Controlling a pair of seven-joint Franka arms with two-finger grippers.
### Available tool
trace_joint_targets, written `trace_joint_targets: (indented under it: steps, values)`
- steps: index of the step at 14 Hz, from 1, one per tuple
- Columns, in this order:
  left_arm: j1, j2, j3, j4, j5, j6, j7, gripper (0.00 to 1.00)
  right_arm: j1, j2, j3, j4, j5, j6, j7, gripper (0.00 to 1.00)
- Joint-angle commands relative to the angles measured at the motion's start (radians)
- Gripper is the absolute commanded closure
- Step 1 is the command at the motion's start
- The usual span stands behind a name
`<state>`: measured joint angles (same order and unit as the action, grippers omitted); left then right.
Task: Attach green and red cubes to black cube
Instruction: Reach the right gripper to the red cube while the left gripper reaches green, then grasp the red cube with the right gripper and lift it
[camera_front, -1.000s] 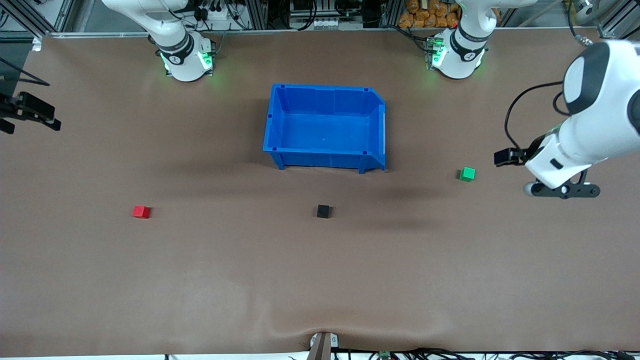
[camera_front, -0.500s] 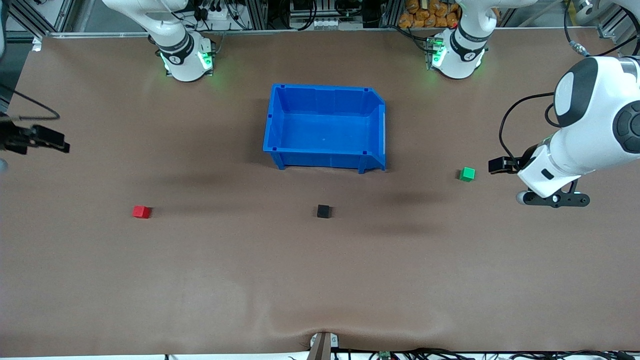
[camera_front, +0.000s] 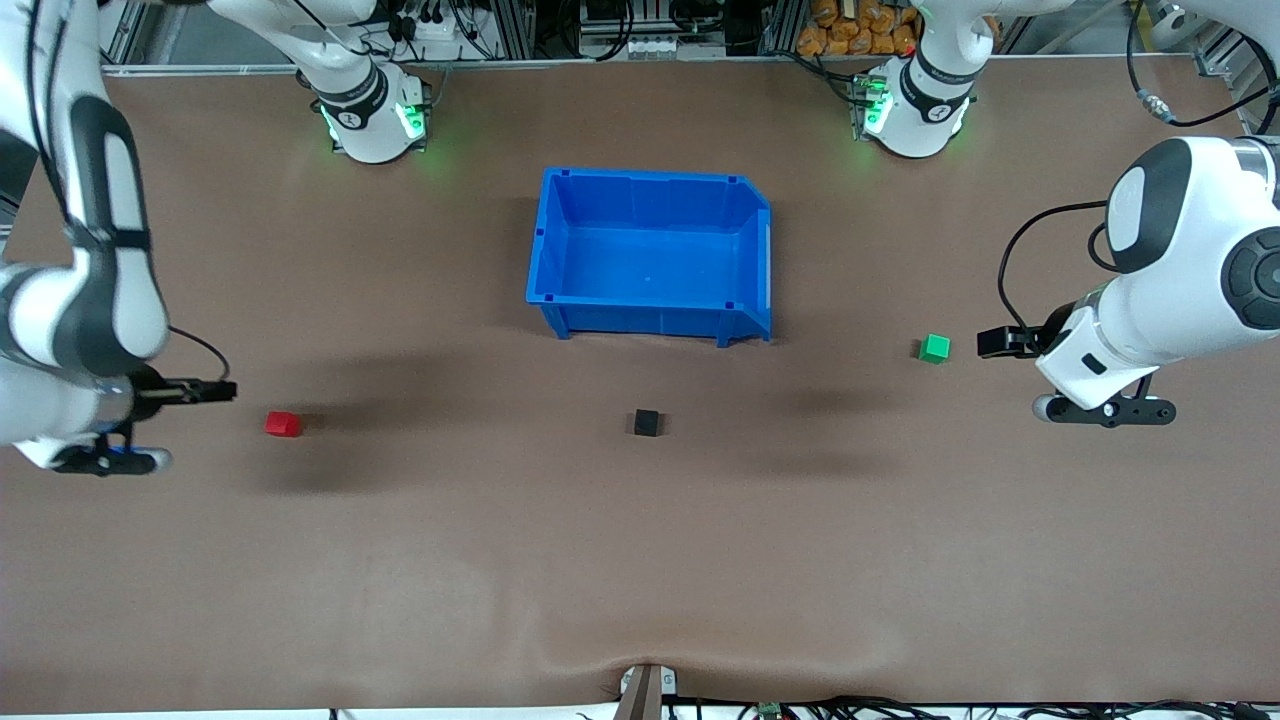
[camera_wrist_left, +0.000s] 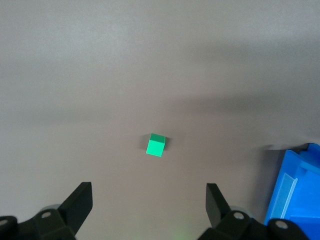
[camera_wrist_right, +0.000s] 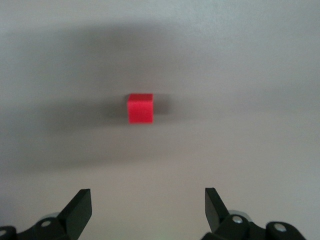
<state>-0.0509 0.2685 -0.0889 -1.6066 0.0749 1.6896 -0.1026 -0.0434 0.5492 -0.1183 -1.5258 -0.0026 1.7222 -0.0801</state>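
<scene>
The black cube (camera_front: 647, 422) is sitting small, plain and matte on the brown table (camera_front: 640, 560), nearer the front camera than the blue bin (camera_front: 650, 252). The red cube (camera_front: 283, 424) is lying well apart from it toward the right arm's end, the green cube (camera_front: 934, 348) well apart toward the left arm's end. Racks and cables are showing past the table's edge by the bases. The left gripper (camera_wrist_left: 147, 205) is hanging wide open and empty near the green cube, not touching it. The right gripper (camera_wrist_right: 147, 207) is hanging open and empty near the red cube.
</scene>
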Motion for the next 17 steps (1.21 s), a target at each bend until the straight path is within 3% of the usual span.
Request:
trace_joint_targets:
  steps: [1,4,7,10,11,13,15,17]
  values:
    - [0.005,0.015,-0.002,0.014,-0.012,0.008,0.012,0.0,-0.004,0.087,0.011,0.016,0.012,0.039,0.046,0.0]
    - [0.005,0.018,0.0,0.014,-0.012,0.015,0.012,0.0,-0.004,0.132,0.014,-0.019,0.015,0.176,0.045,0.0]
    - [0.006,0.024,0.0,0.014,-0.012,0.018,0.012,0.0,-0.006,0.179,0.016,-0.02,0.085,0.224,0.043,0.02]
    - [0.006,0.028,0.0,0.014,-0.014,0.019,0.012,0.0,-0.006,0.205,0.016,-0.019,0.104,0.227,0.01,0.29]
    - [0.006,0.029,0.0,0.014,-0.012,0.019,0.012,0.0,-0.004,0.21,0.016,-0.019,0.102,0.232,0.008,0.44]
    - [0.006,0.049,0.0,0.014,-0.01,0.027,0.012,0.0,-0.003,0.212,0.016,-0.017,0.104,0.226,0.017,1.0]
    - [0.003,0.058,0.0,0.014,0.0,0.041,0.012,0.0,0.0,0.207,0.017,0.004,0.131,0.22,0.052,1.0]
    - [-0.012,0.061,0.0,0.013,0.0,0.045,0.011,0.0,0.017,0.199,0.022,0.03,0.255,0.179,0.196,1.0]
